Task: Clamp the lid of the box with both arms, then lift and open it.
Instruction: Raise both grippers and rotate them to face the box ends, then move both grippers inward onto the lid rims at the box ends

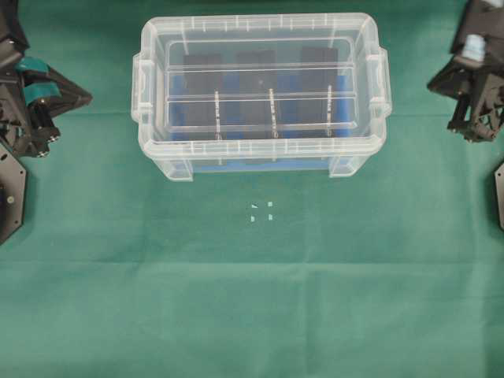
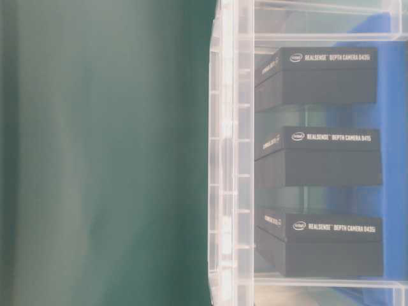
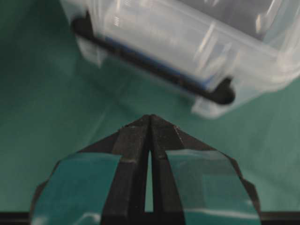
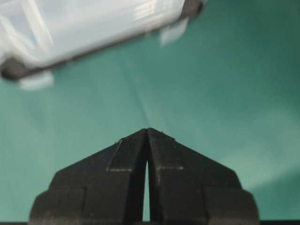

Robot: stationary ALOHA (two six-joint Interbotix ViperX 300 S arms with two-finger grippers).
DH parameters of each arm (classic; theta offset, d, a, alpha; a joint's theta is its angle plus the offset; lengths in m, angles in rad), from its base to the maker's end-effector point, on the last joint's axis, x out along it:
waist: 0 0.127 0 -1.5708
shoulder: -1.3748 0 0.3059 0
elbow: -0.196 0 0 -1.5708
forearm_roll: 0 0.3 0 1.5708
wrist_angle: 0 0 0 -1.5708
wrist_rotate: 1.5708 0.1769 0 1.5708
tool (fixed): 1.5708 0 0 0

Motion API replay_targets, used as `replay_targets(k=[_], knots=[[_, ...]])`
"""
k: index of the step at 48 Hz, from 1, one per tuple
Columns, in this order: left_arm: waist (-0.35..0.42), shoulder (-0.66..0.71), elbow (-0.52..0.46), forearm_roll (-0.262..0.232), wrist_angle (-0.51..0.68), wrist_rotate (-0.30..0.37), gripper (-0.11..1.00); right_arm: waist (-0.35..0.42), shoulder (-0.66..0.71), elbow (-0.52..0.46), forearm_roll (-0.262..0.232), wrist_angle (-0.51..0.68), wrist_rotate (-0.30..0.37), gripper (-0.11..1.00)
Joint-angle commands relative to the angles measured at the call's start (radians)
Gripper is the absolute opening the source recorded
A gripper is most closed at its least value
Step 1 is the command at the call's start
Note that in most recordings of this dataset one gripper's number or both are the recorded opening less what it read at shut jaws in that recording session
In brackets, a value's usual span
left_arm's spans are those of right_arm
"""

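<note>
On the move: neither arm has reached the lid (image 1: 260, 83), which sits seated on the box (image 1: 260, 161) at the far middle of the green counter (image 1: 252, 299). Left hand (image 3: 149, 123) and right hand (image 4: 147, 133) each have jaws pressed together, empty, moving well apart from the box ends. Judged next: both hands must open, approach opposite short sides, then clamp the lid rim.
</note>
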Motion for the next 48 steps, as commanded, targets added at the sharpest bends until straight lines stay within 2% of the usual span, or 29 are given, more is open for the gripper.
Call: replay_targets(k=[1, 8, 23, 36, 48], knots=[[0.005, 0.025, -0.041, 0.002, 0.072, -0.015, 0.00, -0.003, 0.034, -0.044, -0.002, 0.066, 0.006, 0.00], [0.003, 0.057, -0.060, 0.005, 0.149, -0.028, 0.00, -0.003, 0.060, -0.063, -0.008, 0.110, 0.006, 0.00], [0.003, 0.075, -0.069, 0.011, 0.156, -0.017, 0.00, -0.003, 0.063, -0.071, -0.020, 0.106, -0.012, 0.00], [-0.023, 0.091, -0.074, 0.011, 0.193, 0.089, 0.00, 0.006, 0.063, -0.069, -0.066, 0.104, -0.106, 0.00], [-0.023, 0.097, -0.075, 0.011, 0.265, 0.130, 0.00, 0.006, 0.064, -0.071, -0.077, 0.106, -0.161, 0.00]])
